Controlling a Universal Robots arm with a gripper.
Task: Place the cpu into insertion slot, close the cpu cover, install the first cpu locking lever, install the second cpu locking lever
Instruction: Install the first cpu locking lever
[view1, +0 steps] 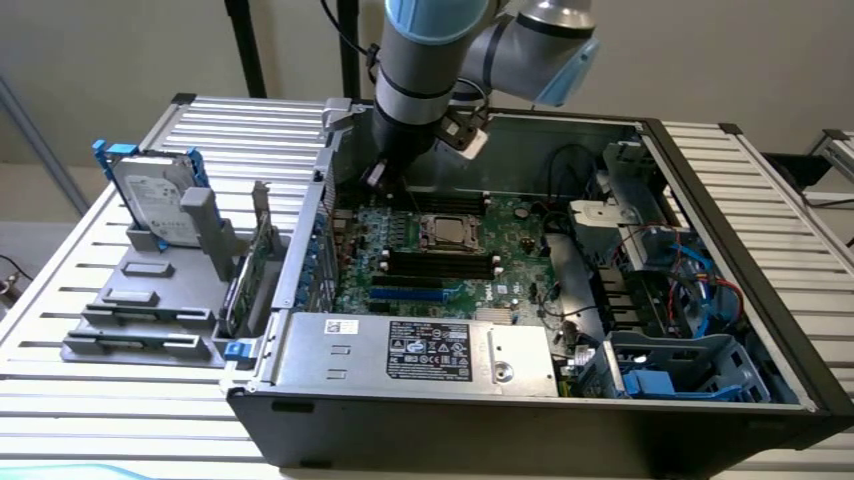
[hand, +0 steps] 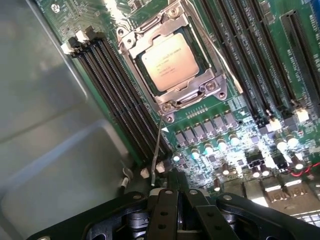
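Observation:
The cpu (hand: 169, 61) lies flat in the insertion slot (view1: 430, 222) on the green board, its pale metal face up. The cpu cover (hand: 194, 94), a silvery frame, lies down around the chip. A thin wire lever (hand: 158, 145) sticks out from the socket's corner, and its free end reaches just beside my fingertips. Another thin lever (hand: 220, 54) runs along the socket's far side. My gripper (hand: 176, 182) is shut, with the fingers together and nothing seen between them. In the exterior view the gripper (view1: 378, 178) hangs inside the case, toward that view's left of the cpu (view1: 450, 231).
Long black memory slots (hand: 115, 90) flank the socket on both sides. The grey case wall (hand: 45, 125) stands close to the gripper. A labelled grey power box (view1: 414, 350) sits at the case front, cables (view1: 667, 270) at the exterior view's right, and a hard drive (view1: 154, 195) outside.

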